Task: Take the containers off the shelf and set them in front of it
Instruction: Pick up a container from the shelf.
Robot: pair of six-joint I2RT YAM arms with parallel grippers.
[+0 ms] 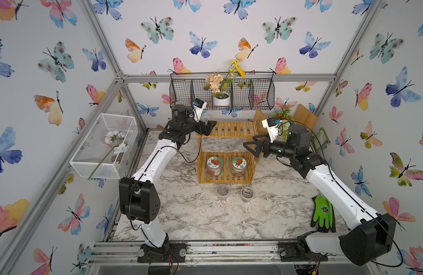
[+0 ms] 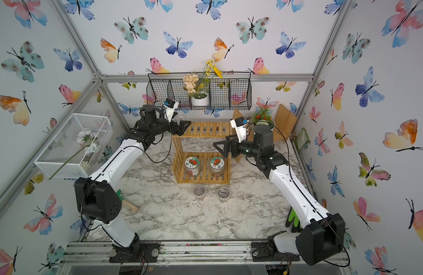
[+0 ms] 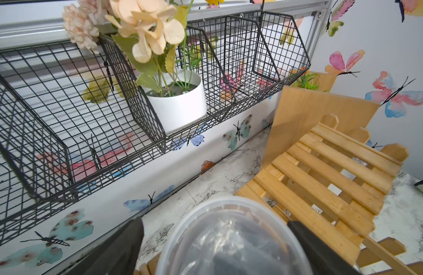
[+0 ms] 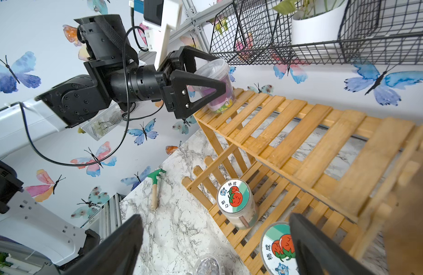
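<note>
**Top views: two cups down, a third waits between open jaws**

In both top views a clear cup (image 1: pixel 223 191) and a second cup (image 1: pixel 247 194) stand on the marble table (image 1: pixel 193 214) just in front of the shelf (image 1: pixel 229 129). The left jar (image 1: pixel 214 164) and right jar (image 1: pixel 239 164) sit on its lower tier. The right gripper (image 1: pixel 250 142) hangs spread and empty at the shelf's right side.

Left wrist: the third cup (image 3: pixel 229 238) sits between the fingers (image 3: pixel 120 245). Table shows beside one, so the jaws are apart, not clamped. My call: centre, squeeze softly under the lid rim, lift straight.

Right wrist: the left gripper (image 4: pixel 223 72) straddles that cup on the top tier's far-left corner. The jar lids read "柿成" beside a red fruit; the smaller characters and the cup's purple band are illegible.
</note>
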